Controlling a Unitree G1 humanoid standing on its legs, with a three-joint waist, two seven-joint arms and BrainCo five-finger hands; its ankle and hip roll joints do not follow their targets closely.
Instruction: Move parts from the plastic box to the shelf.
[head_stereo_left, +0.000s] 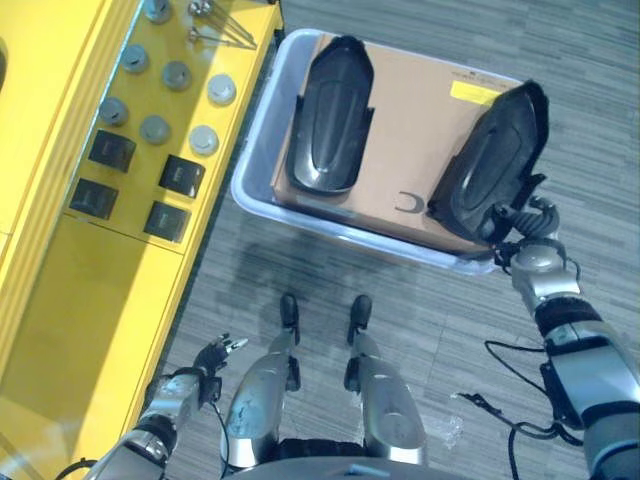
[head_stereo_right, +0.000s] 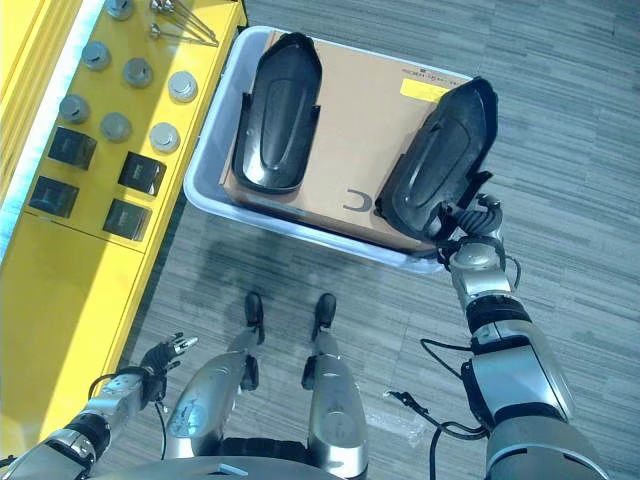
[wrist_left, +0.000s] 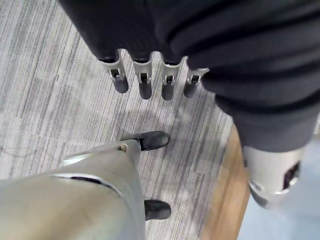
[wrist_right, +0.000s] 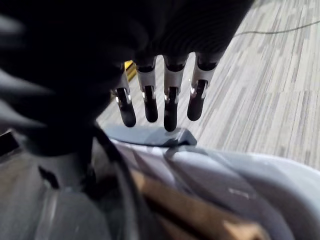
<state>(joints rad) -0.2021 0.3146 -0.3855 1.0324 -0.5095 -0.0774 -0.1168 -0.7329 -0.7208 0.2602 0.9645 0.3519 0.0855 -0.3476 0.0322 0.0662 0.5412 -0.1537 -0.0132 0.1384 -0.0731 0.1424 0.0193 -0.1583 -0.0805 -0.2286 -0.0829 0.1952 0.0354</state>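
Grey carpet surrounds the plastic box (head_stereo_left: 262, 196), where the right hand (head_stereo_right: 468, 222), fingers straight and holding nothing, touches the near end of a black moulded part (head_stereo_right: 440, 160) that looks stiff, light and slick, best gripped along its rim.

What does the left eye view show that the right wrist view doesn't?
Left eye view: the yellow shelf with round metal parts and black blocks, a black part flat on cardboard, the left robot hand. Right wrist view: the right robot hand, fingers straight over the box rim. Both: the plastic box, the tilted black part, grey floor.
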